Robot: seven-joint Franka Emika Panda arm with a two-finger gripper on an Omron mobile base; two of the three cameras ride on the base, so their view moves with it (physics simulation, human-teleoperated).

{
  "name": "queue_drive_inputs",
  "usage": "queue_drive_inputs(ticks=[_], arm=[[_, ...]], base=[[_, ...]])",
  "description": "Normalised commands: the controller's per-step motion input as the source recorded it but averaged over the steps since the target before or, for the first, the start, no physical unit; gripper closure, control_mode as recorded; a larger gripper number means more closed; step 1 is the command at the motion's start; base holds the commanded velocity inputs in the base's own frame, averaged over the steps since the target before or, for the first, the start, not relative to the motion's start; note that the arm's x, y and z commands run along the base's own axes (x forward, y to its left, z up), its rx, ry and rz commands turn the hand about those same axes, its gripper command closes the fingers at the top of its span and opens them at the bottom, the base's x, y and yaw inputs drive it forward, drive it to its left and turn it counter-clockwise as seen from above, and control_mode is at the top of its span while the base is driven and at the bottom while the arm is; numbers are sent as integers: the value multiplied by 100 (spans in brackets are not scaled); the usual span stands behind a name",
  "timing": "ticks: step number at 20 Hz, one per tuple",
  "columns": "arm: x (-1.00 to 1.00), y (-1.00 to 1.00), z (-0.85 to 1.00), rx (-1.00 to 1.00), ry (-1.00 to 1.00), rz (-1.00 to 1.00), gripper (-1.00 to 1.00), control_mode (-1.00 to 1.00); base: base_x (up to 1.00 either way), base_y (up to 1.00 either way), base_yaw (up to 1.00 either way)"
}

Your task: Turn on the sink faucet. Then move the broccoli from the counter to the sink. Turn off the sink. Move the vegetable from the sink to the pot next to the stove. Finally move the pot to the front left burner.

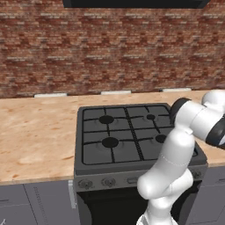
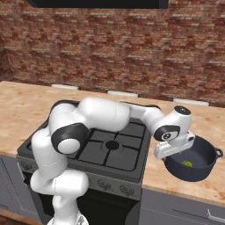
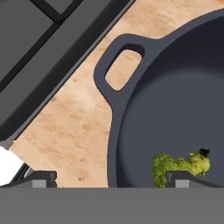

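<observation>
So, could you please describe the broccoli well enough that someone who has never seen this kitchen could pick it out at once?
Start at the stove below the brick wall, then look at the counter on its right, where a round dark pot with loop handles sits. Inside it lies the broccoli, under the open gripper. It is the one small green thing among grey and tan.

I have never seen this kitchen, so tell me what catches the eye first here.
The white arm dominates, bent across the stove with its gripper open at the rim of the pot. That dark pot sits on the counter just right of the stove, with the small green broccoli lying inside it. Behind everything runs a red brick wall.
</observation>
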Motion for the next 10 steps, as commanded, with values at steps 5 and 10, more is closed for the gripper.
queue_drive_inputs(ticks=[5,10], arm=[[0,-2,-15,0,0,1,-100,-100],[4,0,-32,0,2,3,-100,-100]], base=[[0,0,0],[0,0,0]])
